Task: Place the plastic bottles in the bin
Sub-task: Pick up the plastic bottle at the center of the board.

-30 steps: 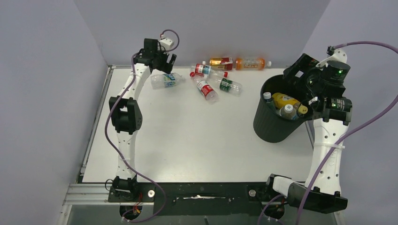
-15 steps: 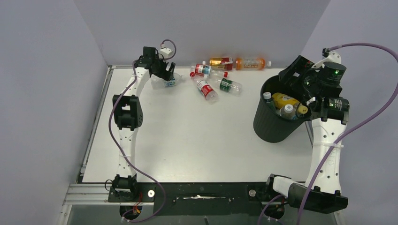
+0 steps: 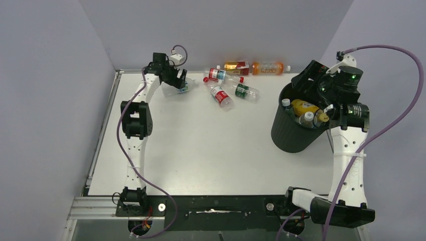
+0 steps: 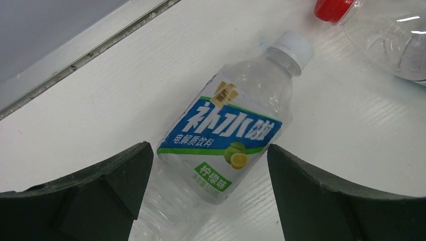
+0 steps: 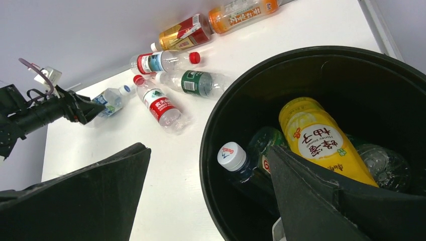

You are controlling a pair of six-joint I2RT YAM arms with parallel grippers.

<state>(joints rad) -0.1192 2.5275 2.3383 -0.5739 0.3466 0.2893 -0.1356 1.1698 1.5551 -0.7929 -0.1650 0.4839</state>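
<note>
The left gripper [image 4: 206,163] stands wide open and empty, a finger either side of the blue-labelled bottle [image 4: 228,133] lying near the worktop's far left corner. Round, smooth and light, it may roll or squirt out if the jaws close off-centre, knocking the red-capped bottle [image 4: 387,35] beside it. The right gripper [image 5: 208,150], equally wide and holding nothing, hangs over the bin [image 5: 216,125] by the right edge, several bottles [image 5: 314,138] inside — the worktop [image 3: 201,150] is plain matte white, boxed by pale grey walls [image 3: 226,25].
</note>
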